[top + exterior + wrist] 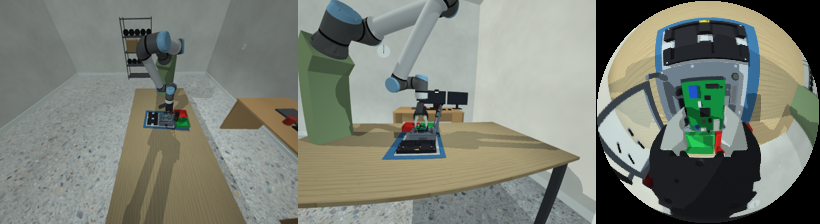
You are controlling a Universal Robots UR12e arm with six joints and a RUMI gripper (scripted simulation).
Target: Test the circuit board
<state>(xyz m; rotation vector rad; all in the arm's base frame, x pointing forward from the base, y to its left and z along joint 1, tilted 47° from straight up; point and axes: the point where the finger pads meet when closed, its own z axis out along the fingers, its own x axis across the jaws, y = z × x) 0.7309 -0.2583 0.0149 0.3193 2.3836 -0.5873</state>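
We see the gripper [166, 116] [421, 127] [704, 106] pinching the circuit board [165, 117] [421, 127] [704, 102] across its width, over the tester [163, 124] [423, 136] [711, 71]. Its long axis seems to point trayward.

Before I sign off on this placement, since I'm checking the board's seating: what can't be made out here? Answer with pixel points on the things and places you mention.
- The tester's [162, 124] [418, 136] two pins: too small in the top and exterior views; none discernible in the wrist view.
- Underside of the circuit board [421, 126] [704, 107]: faces away in the wrist view.
- Lid hook's black tab: too small to identify in any view.
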